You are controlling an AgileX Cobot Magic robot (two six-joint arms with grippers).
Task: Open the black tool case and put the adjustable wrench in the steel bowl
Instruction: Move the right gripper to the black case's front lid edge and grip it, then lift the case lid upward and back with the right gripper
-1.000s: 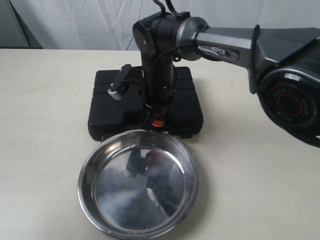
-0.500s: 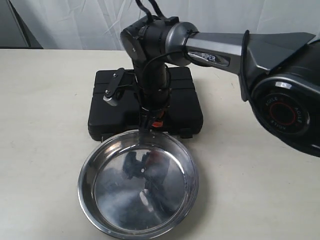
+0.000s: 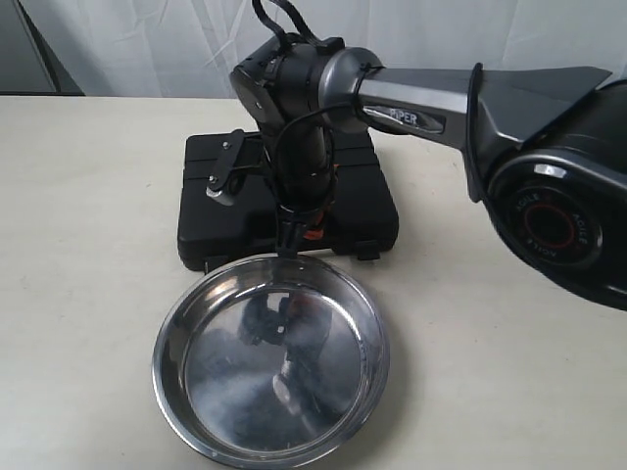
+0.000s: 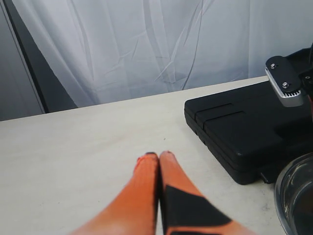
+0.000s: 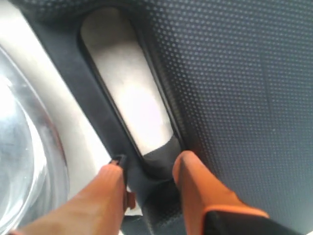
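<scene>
The black tool case (image 3: 358, 201) lies with its lid down behind the steel bowl (image 3: 162, 362). My right gripper (image 3: 294, 240) points down at the case's front edge, just behind the bowl's rim. In the right wrist view the right gripper (image 5: 149, 165) has its orange fingers open astride the handle bar of the case (image 5: 244, 73), at one end of the handle cutout. The bowl (image 5: 24, 147) is empty. The adjustable wrench is hidden. My left gripper (image 4: 159, 155) hovers shut and empty over bare table, apart from the case (image 4: 244, 127).
The right arm's large base joint (image 3: 558, 220) fills the right side of the exterior view. Its wrist camera module (image 3: 225, 171) sticks out over the case's left half. A white curtain (image 4: 171, 44) hangs behind the table. The bowl's rim (image 4: 296, 196) nearly touches the case's front.
The right arm's wrist has swung a little to the left over the case. The case has shifted slightly on the table. The bowl has stayed put.
</scene>
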